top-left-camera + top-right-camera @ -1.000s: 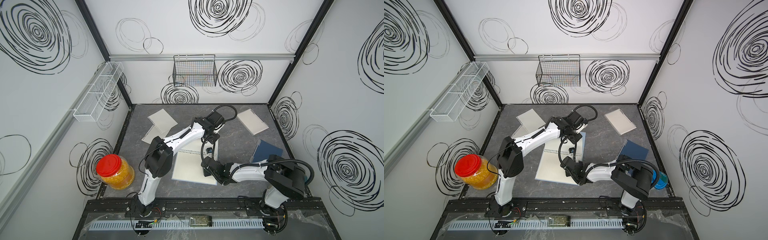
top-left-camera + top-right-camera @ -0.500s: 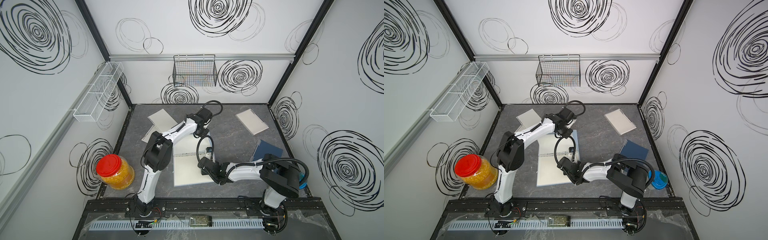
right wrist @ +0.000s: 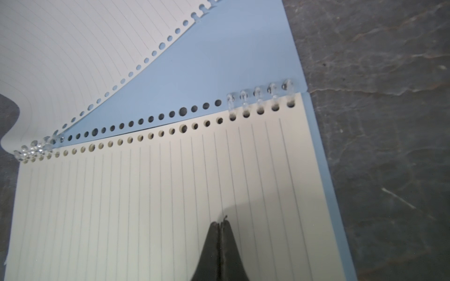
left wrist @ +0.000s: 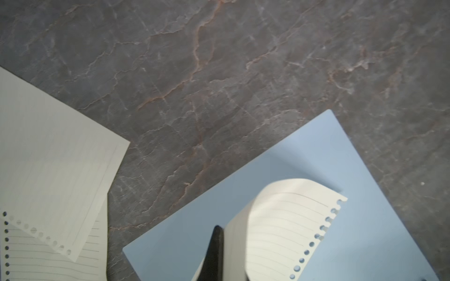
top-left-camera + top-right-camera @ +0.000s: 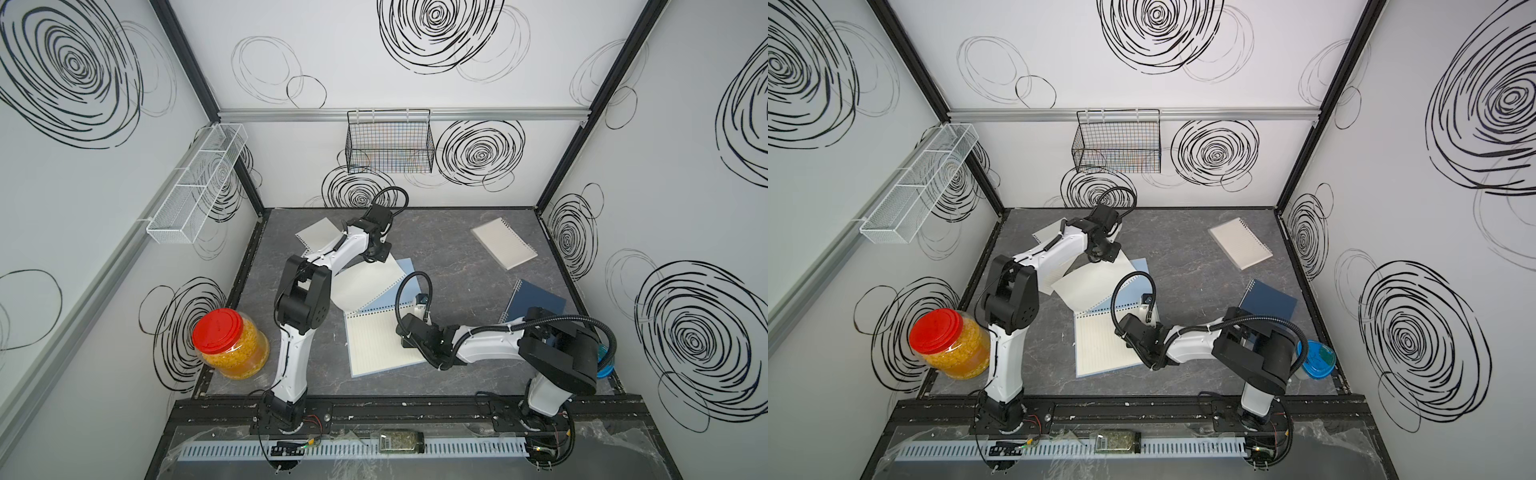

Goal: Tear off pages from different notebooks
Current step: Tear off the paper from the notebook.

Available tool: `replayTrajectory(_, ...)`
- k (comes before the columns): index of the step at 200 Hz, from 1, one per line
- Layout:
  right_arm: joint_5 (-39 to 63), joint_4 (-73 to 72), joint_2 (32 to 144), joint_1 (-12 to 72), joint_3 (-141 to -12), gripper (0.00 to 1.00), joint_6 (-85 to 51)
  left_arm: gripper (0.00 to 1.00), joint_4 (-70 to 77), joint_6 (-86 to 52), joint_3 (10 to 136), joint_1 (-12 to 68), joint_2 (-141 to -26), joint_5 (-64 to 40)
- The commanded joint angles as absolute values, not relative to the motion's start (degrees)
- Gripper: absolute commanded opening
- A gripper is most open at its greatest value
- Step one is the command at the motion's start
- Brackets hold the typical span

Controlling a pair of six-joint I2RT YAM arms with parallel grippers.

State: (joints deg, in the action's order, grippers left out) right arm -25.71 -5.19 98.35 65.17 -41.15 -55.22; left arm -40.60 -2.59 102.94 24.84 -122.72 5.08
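The light-blue notebook (image 5: 382,347) lies open at mid-table, its cover (image 4: 243,206) folded back. My left gripper (image 5: 376,254) (image 4: 223,230) is shut on a corner of a lined page (image 5: 361,286) (image 4: 287,226). The page's punched edge has come off most of the clear rings (image 3: 260,97). Its far corner still reaches the last rings, and I cannot tell whether it is hooked there. My right gripper (image 5: 405,343) (image 3: 221,222) is shut, its tips pressing down on the notebook's top sheet (image 3: 146,206). The clear-covered notebook (image 5: 503,243) and the navy notebook (image 5: 534,301) lie closed at the right.
Loose pages (image 5: 320,232) (image 4: 48,170) lie at the back left beside the left arm. A red-lidded jar (image 5: 230,345) stands at the front left and a blue cup (image 5: 604,365) at the front right. A wire basket (image 5: 390,141) and a white mesh rack (image 5: 195,183) hang on the walls.
My left gripper has pulled the page toward the back left, stripping it off the rings. The right gripper has shifted slightly left on the notebook, which has turned a little.
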Motion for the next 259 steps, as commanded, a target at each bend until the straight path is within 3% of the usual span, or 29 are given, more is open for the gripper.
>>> replayTrajectory(1, -18.7, 8.1, 103.1, 63.9, -35.2, 0.0, -58.2, 0.0, -39.5, -2.9, 103.4, 25.2, -120.0, 4.3)
replayTrajectory(40, -17.8, 7.8, 100.9, 61.9, -32.0, 0.0, -59.5, 0.0, -41.9, -2.2, 105.4, 25.8, -120.7, 10.0)
replayTrajectory(112, -19.2, 10.4, 91.7, 55.9, -27.1, 0.01, -59.8, 0.0, -39.0, -2.3, 104.2, 31.9, -118.2, 0.9)
replayTrajectory(151, -22.0, 13.4, 83.0, 54.6, -30.4, 0.07, -52.4, 0.0, -39.8, -3.0, 107.8, 36.1, -120.8, -0.1)
replayTrajectory(171, -21.3, 11.7, 80.2, 56.2, -31.7, 0.18, -48.5, 0.0, -40.8, -2.8, 109.5, 37.6, -121.8, 0.2)
replayTrajectory(221, -19.4, 9.4, 88.5, 59.2, -38.3, 0.19, -43.6, 0.0, -40.4, -3.4, 110.4, 39.8, -121.9, -1.6)
replayTrajectory(259, -21.0, 15.4, 96.5, 58.7, -42.2, 0.12, -48.0, 0.0, -42.0, -2.1, 110.6, 39.9, -121.7, 1.6)
